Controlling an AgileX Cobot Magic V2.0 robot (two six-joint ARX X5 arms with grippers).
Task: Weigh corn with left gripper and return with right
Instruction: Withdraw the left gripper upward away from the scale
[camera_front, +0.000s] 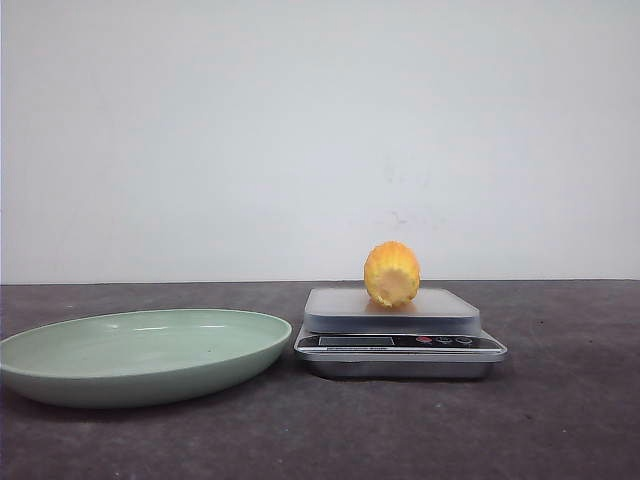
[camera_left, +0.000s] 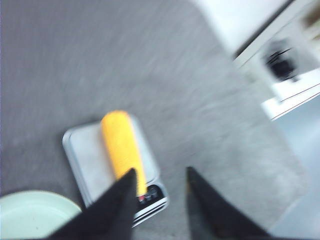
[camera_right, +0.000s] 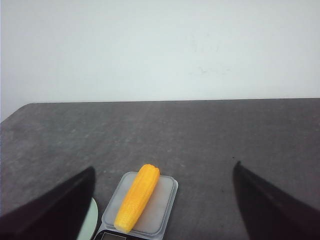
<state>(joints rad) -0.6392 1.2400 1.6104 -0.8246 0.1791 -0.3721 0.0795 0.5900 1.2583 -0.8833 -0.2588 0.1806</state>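
Observation:
The yellow-orange corn (camera_front: 392, 273) lies along the platform of the silver kitchen scale (camera_front: 400, 350), its cut end facing the camera. It also shows in the left wrist view (camera_left: 122, 146) and the right wrist view (camera_right: 137, 196), lying free on the scale (camera_right: 162, 215). My left gripper (camera_left: 160, 175) is open and empty, raised above the scale's near edge; the view is motion-blurred. My right gripper (camera_right: 164, 172) is open wide and empty, back from the scale. Neither gripper shows in the front view.
A pale green plate (camera_front: 60, 375) sits on the dark grey table to the left of the scale (camera_left: 87, 167); its rim shows in the left wrist view (camera_left: 25, 197) and the right wrist view (camera_right: 94, 220). A white wall stands behind.

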